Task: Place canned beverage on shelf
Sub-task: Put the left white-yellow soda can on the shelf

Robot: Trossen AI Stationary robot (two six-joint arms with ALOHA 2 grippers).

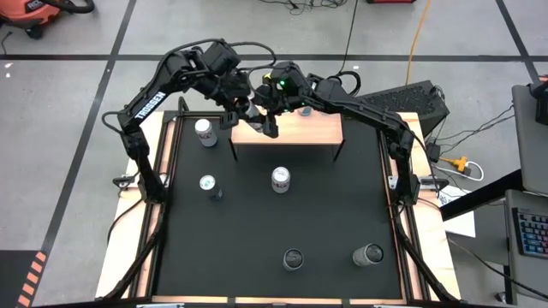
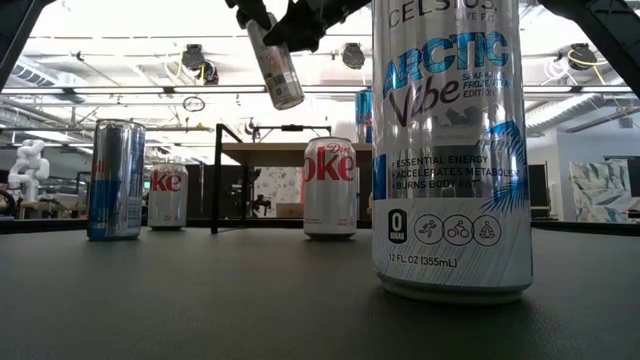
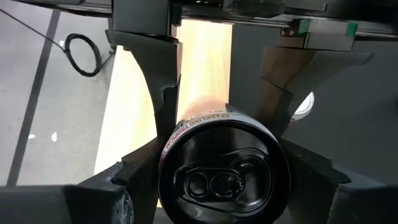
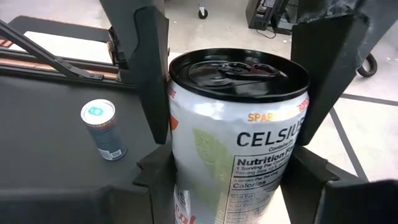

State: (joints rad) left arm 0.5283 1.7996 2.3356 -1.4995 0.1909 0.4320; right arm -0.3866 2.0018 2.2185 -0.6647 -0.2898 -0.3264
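Note:
A Celsius can with a black top [image 4: 236, 143] is held in the air over the left end of the light wood shelf [image 1: 304, 128] at the table's far side. In the low view the can [image 2: 276, 62] hangs tilted above the shelf [image 2: 290, 152]. My left gripper [image 1: 246, 109] and my right gripper [image 1: 268, 114] meet there, and both are shut on this can. The left wrist view looks down on the can's top [image 3: 222, 180], with the shelf board [image 3: 205, 62] below it. My left gripper pinches the can between its two fingers [image 4: 155, 81] just under the top rim [image 4: 177, 87], one finger on each side. The can is lifted clear of the shelf and tilted. My right gripper pinches the same can between its two fingers [image 3: 163, 99] lower on the body [image 4: 186, 180], on opposite sides, coming from the side opposite my left gripper. The can is clear of the shelf.
Several more cans stand on the black table: a Diet Coke can [image 1: 281, 179], a slim can [image 1: 208, 183], a can left of the shelf [image 1: 205, 133], and two near the front edge [image 1: 294, 259] [image 1: 368, 255]. A tall Arctic Vibe can [image 2: 450, 150] stands close to the low camera.

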